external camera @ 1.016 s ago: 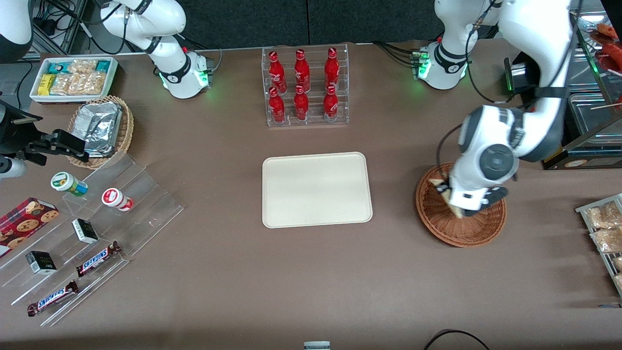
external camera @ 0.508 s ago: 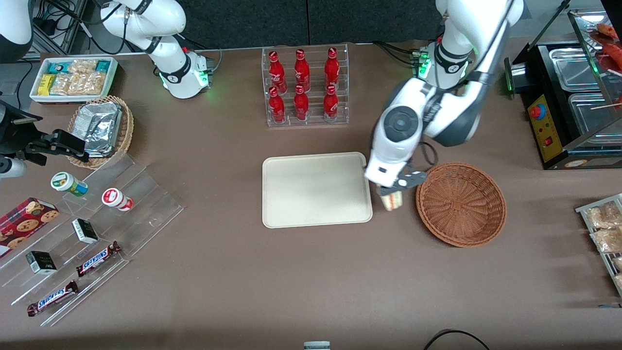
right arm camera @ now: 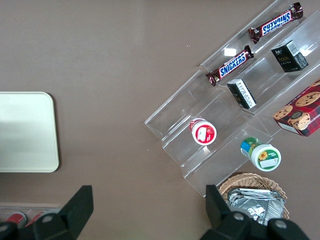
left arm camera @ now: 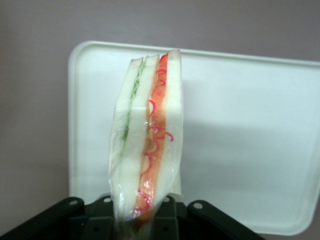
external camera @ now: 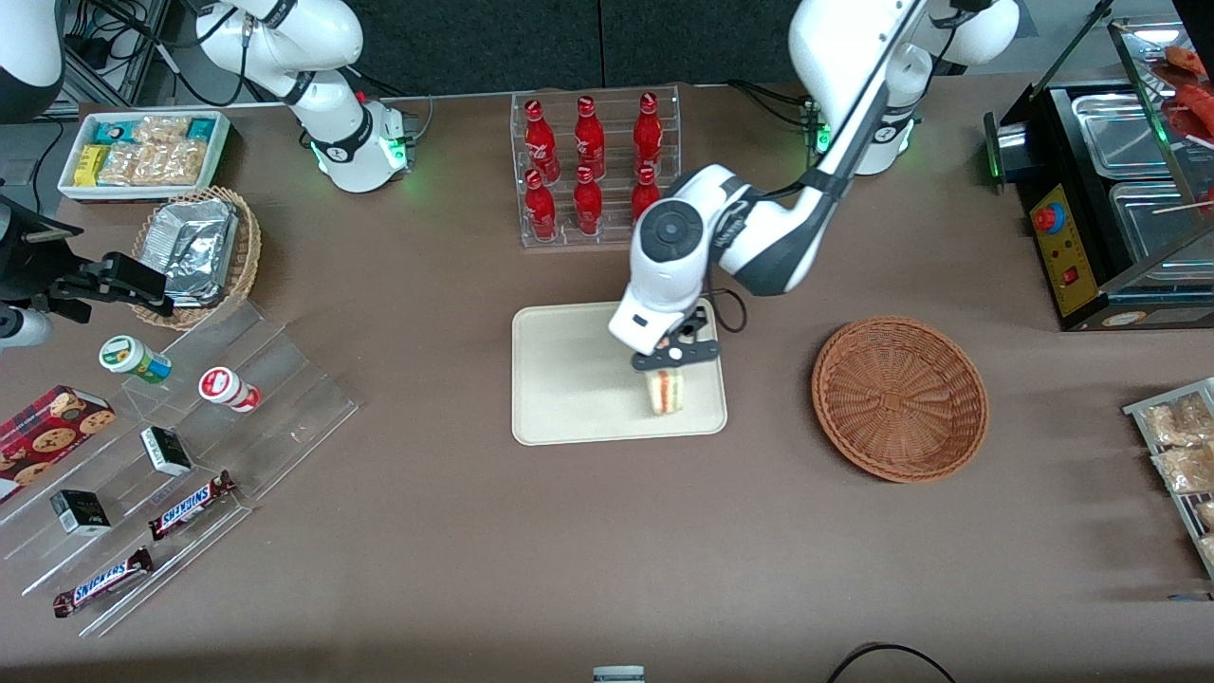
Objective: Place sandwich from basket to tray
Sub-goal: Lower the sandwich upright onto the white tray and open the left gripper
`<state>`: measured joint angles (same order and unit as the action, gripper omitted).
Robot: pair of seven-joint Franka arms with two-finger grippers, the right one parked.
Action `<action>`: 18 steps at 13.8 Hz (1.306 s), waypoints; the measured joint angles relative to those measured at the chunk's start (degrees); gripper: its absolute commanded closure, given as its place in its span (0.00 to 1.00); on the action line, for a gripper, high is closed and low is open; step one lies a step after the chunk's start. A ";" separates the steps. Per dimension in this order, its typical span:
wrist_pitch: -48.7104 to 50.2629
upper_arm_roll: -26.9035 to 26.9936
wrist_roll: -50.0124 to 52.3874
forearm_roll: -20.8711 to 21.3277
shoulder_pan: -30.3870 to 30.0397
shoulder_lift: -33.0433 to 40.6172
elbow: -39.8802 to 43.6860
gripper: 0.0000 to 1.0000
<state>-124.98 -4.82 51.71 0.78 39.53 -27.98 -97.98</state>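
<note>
your sandwich (external camera: pixel 665 391) hangs over the tray (external camera: pixel 569 379), above the part of it nearest the basket (external camera: pixel 898 397), with its point down and the red and green filling (left arm camera: pixel 150 145) showing along the edge. the gripper (external camera: pixel 671 359) has its jaws clamped on the sandwich's upper end. whether the sandwich touches the tray you cannot tell from either view. the basket sits on the table (external camera: pixel 474 531) well apart from the tray, toward the working arm's end, and holds nothing you can see.

around it, the rack of red bottles (external camera: pixel 596 169) stands farther from the front camera than the tray, and the arm's elbow covers part of the nearest bottle. toward the parked arm's end lie the clear stepped stand (external camera: pixel 190 446) with snickers bars (external camera: pixel 190 505), small tubs and boxes. nothing stands on the tray under the sandwich. the gripper's fingertips are hidden by the sandwich wrapper in the wrist view.
</note>
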 measured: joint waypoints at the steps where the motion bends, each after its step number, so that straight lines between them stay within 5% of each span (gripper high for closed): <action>1: -1.34 0.00 0.00 0.00 1.17 -0.60 0.00 1.00; 17: -2.91 0.18 -0.40 4.45 4.82 -8.99 3.79 1.00; 18: -2.91 0.19 -0.40 4.45 4.82 -9.35 4.06 0.91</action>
<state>-127.89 -4.63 51.31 5.23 44.36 -37.32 -93.92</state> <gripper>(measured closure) 0.819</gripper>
